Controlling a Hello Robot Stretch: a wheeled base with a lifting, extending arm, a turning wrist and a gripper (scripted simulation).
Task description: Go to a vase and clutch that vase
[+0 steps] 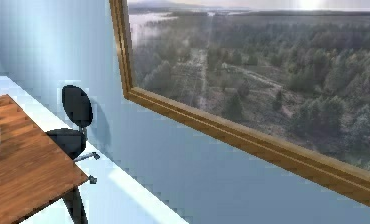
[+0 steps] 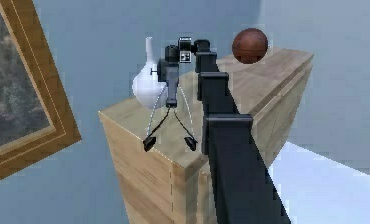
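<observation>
White narrow-necked vase (image 2: 147,80) on the light wooden cabinet (image 2: 141,172) is reached, but we can tell that the dark two-finger gripper (image 2: 170,143) holds nothing, so we judge the vase not yet grasped

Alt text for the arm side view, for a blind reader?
A dark square arm reaches toward a light wooden cabinet, its thin fingers hanging by a white narrow-necked vase on top. A reddish-brown ball sits farther along.

Dark square arm (image 2: 231,150) bears black-marked white squares (image 2: 185,47) and thin-fingered pincer (image 2: 170,144).
</observation>
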